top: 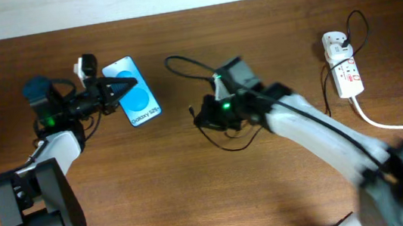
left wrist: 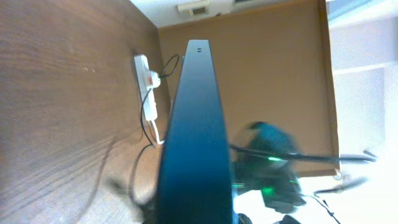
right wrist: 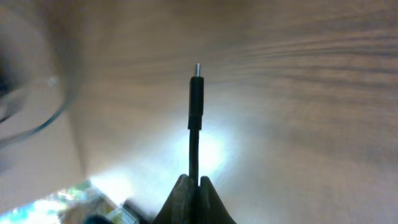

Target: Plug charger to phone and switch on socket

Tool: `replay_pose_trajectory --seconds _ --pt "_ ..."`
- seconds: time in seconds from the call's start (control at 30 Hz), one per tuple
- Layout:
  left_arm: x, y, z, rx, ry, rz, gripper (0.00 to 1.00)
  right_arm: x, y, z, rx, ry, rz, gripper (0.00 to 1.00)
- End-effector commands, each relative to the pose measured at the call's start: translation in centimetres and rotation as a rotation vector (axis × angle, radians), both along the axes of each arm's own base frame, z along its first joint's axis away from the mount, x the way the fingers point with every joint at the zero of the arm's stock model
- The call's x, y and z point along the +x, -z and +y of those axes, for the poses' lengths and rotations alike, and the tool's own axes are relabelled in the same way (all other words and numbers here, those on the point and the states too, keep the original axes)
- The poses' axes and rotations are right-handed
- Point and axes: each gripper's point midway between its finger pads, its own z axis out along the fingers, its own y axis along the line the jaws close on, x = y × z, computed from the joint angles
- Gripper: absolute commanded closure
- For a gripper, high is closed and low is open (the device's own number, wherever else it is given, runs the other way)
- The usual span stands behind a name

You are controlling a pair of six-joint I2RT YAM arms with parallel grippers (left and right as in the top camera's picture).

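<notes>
Pinching hard on the long thin black charger cable, the right hand has its two dark fingers pressed together around the cord. The small metal-tipped plug stands straight out beyond them, over the middle of the grained brown wooden tabletop. Over on the other side, the left hand is clamped on the slim rectangular phone. Its glossy bright blue screen faces the overhead view with "Galaxy S25" readable, and the wrist view shows just a thin dark edge. Well apart at the far right lies the small white oblong power strip, red-marked switches on top, its thick white cord trailing away rightward.
</notes>
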Motion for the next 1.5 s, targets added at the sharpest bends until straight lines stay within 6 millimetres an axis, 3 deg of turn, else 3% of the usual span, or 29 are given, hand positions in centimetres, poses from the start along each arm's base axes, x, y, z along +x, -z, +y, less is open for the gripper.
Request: replay_pose_trajectory --seconds 0.0,0.13,0.2,0.27,0.33,0.43,0.67,0.77,0.9,1.47 --pt "-0.2 -0.4 -2.1 -0.015 0.031 0.061 1.00 -3.6 -7.4 -1.1 0.063 -0.112 -0.154 0.96" --pt "-0.8 -2.3 -5.8 -0.026 0.092 0.019 1.00 -8.2 -12.2 -4.3 0.035 -0.152 -0.287 0.96" --pt "-1.2 -3.6 -7.6 -0.039 0.112 -0.025 1.00 -9.2 -13.0 -6.4 -0.010 -0.098 -0.360 0.96" --pt "-1.3 -5.1 -8.6 -0.062 0.103 -0.074 1.00 -9.3 -12.6 -6.4 0.035 -0.054 -0.375 0.96" --pt "-1.3 -6.4 -8.6 -0.088 0.085 -0.102 1.00 -8.6 -11.5 -5.2 0.136 -0.023 -0.373 0.96" --pt "-1.0 -6.7 -8.5 -0.106 0.065 -0.077 1.00 -7.9 -10.6 -2.9 0.306 -0.046 -0.385 0.96" --pt "-0.8 -6.8 -8.3 -0.115 0.058 -0.049 1.00 -7.0 -9.4 -0.2 0.439 -0.137 -0.361 0.96" --pt "-0.8 -6.8 -8.3 -0.116 0.055 -0.049 1.00 -6.8 -8.6 0.0 0.430 -0.137 -0.341 0.96" --pt "-0.3 -6.8 -7.3 -0.118 0.025 -0.052 1.00 -7.3 -9.1 0.6 0.445 -0.161 -0.356 0.96" --pt "-0.5 -6.7 -7.4 -0.119 0.043 -0.021 1.00 -6.4 -9.8 0.6 0.466 -0.103 -0.357 0.96"
